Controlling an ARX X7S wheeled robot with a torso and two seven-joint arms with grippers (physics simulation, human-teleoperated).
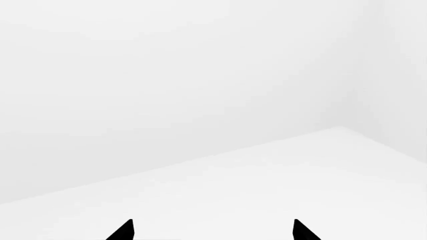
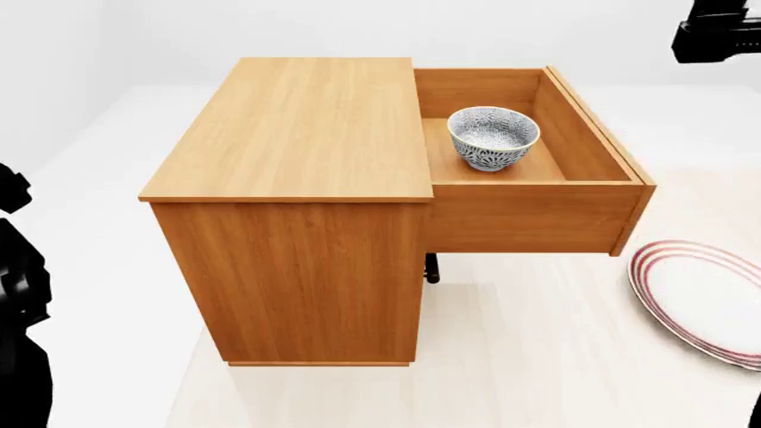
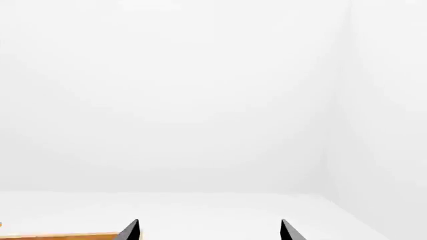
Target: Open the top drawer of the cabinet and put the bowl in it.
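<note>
Top drawer point(image 2: 523, 218) pulled out of cabinet point(image 2: 298, 178) at frame centre, bowl point(image 2: 493, 136) upright inside, left gripper point(image 1: 213, 232) fingertips apart, right gripper point(image 3: 209, 231) fingertips apart, plate point(image 2: 701, 299) lower right.

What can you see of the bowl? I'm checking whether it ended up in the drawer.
The bowl is small, round and deep, with a grey-blue speckled pattern outside and in, ceramic by its look. It stands upright, mouth up, on the floor of the pulled-out top drawer, near the cabinet end, clear of the drawer's walls. Nothing holds it or lies in it.
</note>
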